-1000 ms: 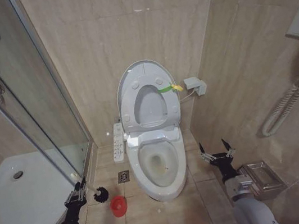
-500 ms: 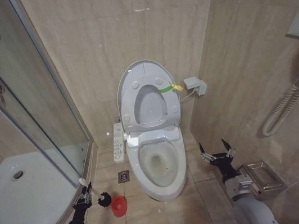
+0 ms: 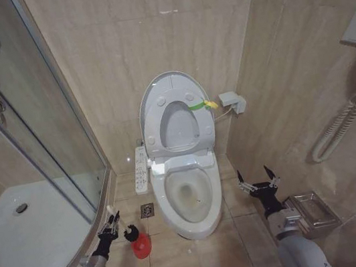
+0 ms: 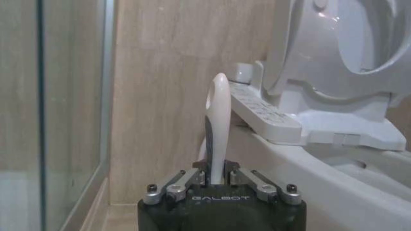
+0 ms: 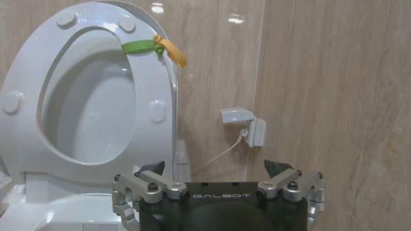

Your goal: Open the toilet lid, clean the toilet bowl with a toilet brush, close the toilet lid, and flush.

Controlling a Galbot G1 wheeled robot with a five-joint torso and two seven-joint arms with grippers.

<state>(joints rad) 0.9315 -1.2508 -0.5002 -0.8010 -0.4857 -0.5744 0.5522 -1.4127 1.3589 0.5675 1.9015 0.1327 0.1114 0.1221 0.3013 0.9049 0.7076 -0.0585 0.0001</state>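
The toilet lid (image 3: 170, 78) stands raised against the wall with the seat ring folded up against it. A yellow-green loop (image 3: 202, 105) hangs at its edge. Below it, the toilet bowl (image 3: 190, 202) is uncovered. My left gripper (image 3: 110, 225) is low, left of the bowl, and shut on the white handle of the toilet brush (image 3: 131, 234). The dark brush head hangs at the rim of the red cup (image 3: 142, 247). In the left wrist view the handle (image 4: 219, 120) rises from my shut left gripper (image 4: 217, 174). My right gripper (image 3: 259, 182) hovers open to the right of the bowl, holding nothing.
A glass shower door (image 3: 43, 134) and a white shower tray (image 3: 19, 240) take up the left side. A button panel (image 3: 141, 169) juts from the bowl's left side, near a floor drain (image 3: 147, 211). A metal box (image 3: 315, 214) is mounted on the wall at the right, below a wall socket (image 3: 233, 103).
My left gripper has swung right toward the toilet with the brush. The brush head has gone from the floor left of the red cup to the cup's rim. The right arm is still.
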